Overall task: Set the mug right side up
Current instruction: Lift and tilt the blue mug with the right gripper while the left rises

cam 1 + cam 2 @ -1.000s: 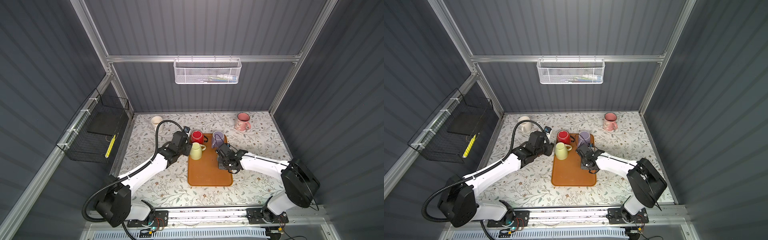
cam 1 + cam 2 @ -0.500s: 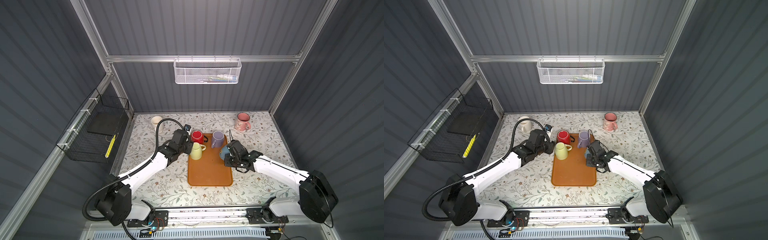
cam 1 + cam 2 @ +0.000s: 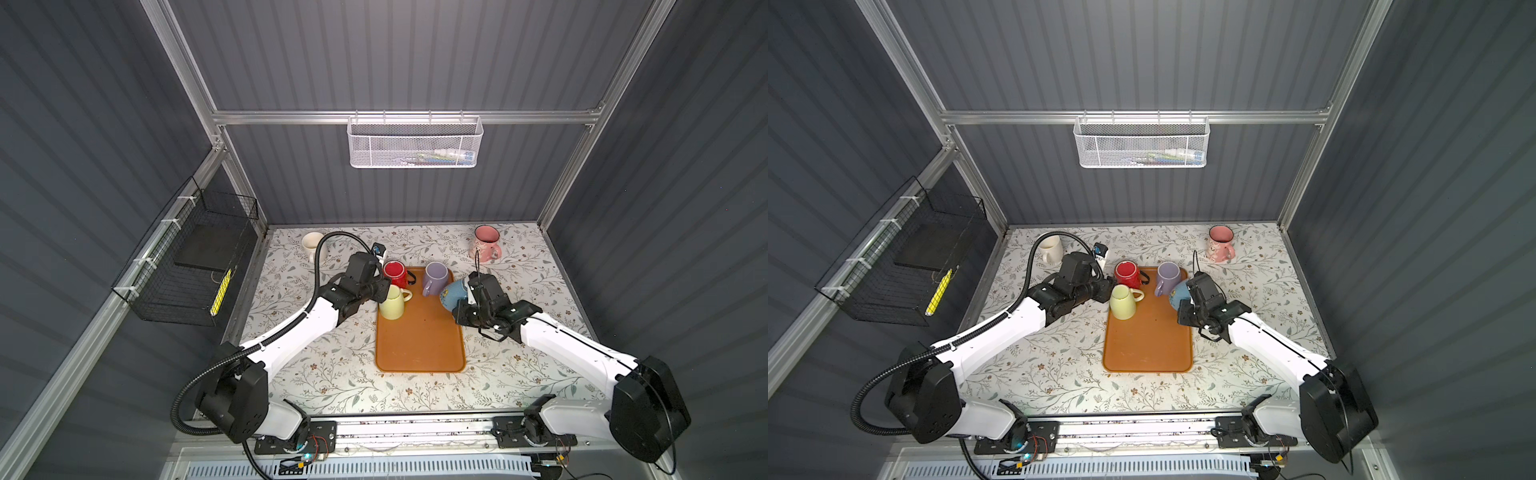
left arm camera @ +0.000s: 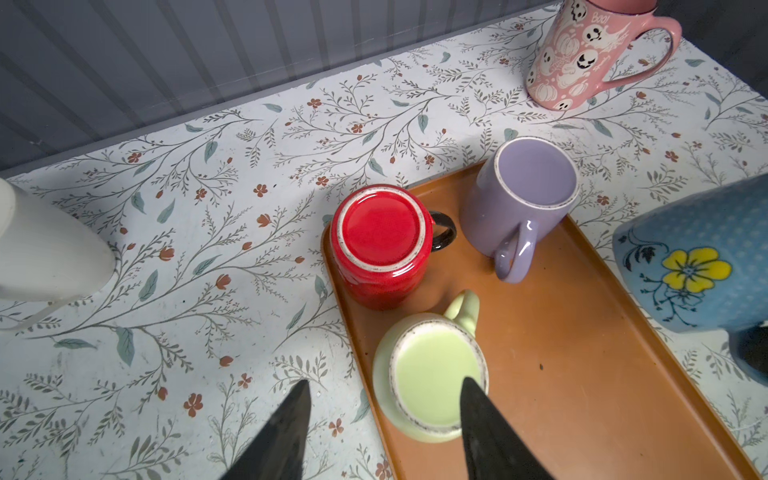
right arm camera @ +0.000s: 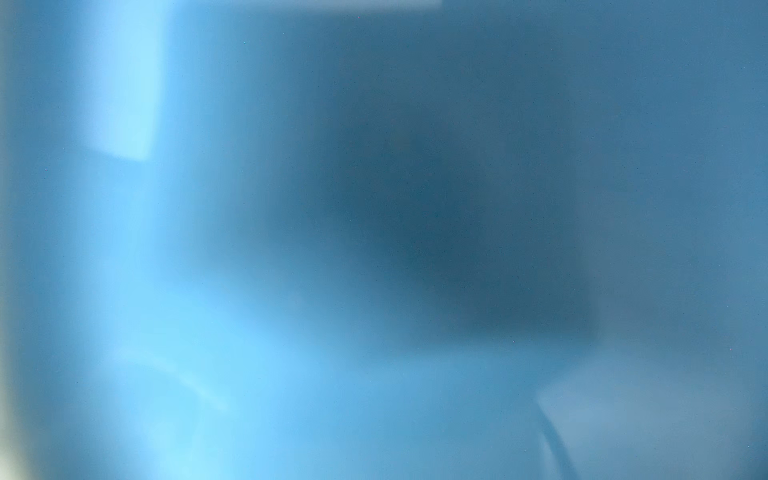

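A blue mug [image 3: 452, 292] [image 3: 1178, 294] with a yellow flower [image 4: 696, 268] hangs tilted, roughly on its side, over the right edge of the orange tray [image 3: 419, 345] [image 3: 1146, 349]. My right gripper [image 3: 467, 300] [image 3: 1190, 300] is shut on it, fingers hidden behind the mug. Blurred blue from the mug [image 5: 374, 249] fills the right wrist view. My left gripper [image 4: 384, 384] [image 3: 379, 291] is open and empty, hovering at the tray's left edge over the pale green mug [image 4: 432, 374] [image 3: 390, 303].
A red mug [image 4: 380, 232] [image 3: 395, 272] stands base up at the tray's far left corner, with a lilac mug [image 4: 523, 199] [image 3: 434, 276] beside it. A pink ghost mug [image 3: 485, 243] stands far right and a white mug [image 3: 311, 245] far left on the floral table.
My right gripper has raised the blue mug a little, near the tray's right edge. The left arm has moved slightly.
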You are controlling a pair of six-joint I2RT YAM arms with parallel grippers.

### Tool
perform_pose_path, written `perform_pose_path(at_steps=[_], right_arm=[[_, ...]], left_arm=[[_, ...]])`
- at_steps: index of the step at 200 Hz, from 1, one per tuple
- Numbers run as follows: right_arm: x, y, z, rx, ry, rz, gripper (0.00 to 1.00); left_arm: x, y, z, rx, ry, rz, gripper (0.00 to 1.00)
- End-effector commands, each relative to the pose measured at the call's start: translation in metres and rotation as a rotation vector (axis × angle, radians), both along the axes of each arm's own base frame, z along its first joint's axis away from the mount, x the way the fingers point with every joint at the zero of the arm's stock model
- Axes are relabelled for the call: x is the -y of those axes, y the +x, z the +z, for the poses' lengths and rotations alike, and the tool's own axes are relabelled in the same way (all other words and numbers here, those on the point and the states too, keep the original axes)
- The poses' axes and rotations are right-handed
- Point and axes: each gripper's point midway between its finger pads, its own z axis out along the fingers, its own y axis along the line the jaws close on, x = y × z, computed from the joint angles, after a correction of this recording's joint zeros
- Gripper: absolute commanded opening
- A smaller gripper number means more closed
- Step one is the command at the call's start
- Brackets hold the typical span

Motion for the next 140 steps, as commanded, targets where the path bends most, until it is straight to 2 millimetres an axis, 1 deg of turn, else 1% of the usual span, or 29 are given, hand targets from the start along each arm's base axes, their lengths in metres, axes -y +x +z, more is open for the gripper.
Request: perform_pose_path(at_steps=[1, 27, 61, 107, 134, 140], right_arm=[[-0.010, 0.016, 0.043, 0.127, 0.078, 0.040, 0.00], [-0.007, 0.019, 0.061, 0.169, 0.103, 0.054, 0.00], [-0.004, 0.024, 0.087, 0.233, 0.170, 0.077, 0.00], [-0.008, 0.031, 0.115, 0.303, 0.266, 0.130, 0.00], [-0.002, 0.040, 0.127, 0.355, 0.262, 0.125, 0.00], [-0.007, 0.038, 0.132, 0.360, 0.289, 0.158, 0.00]], left_arm=[[0.006, 0.005, 0.014, -0.007, -0.074, -0.023, 0.58], [0.005, 0.009, 0.019, -0.025, -0.182, -0.040, 0.58], [0.005, 0.009, 0.033, -0.028, -0.316, -0.079, 0.58], [0.003, 0.007, 0.043, -0.046, -0.400, -0.114, 0.58], [0.010, 0.002, 0.055, -0.048, -0.465, -0.171, 0.59], [0.011, 0.002, 0.056, -0.048, -0.477, -0.177, 0.59]])
